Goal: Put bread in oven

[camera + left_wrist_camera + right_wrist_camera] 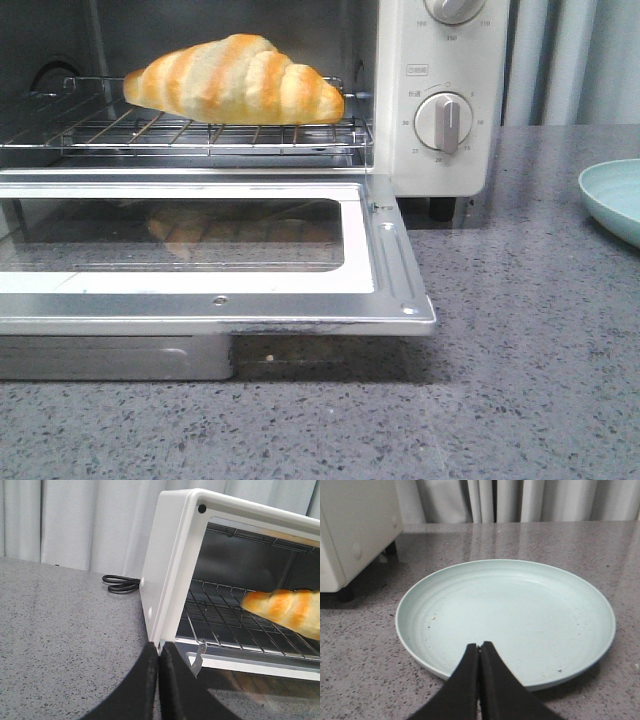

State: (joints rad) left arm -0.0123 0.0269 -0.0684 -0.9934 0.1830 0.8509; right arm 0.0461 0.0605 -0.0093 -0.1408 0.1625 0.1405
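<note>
The bread (235, 80), golden-orange with cream stripes, lies on the wire rack (180, 135) inside the cream-white oven (440, 100). The oven's glass door (200, 250) hangs open and flat. The left wrist view shows the bread's tapered end (287, 611) on the rack. My left gripper (159, 647) is shut and empty, by the oven's front left corner (165, 605). My right gripper (479, 646) is shut and empty, over the near rim of the pale green plate (510, 615). Neither gripper shows in the front view.
The pale green plate (615, 195) sits on the grey speckled counter (520, 330) right of the oven. A black power cord (120, 584) lies coiled behind the oven's left side. Grey curtains (75, 520) hang behind. The oven's side and foot (350, 535) stand beside the plate.
</note>
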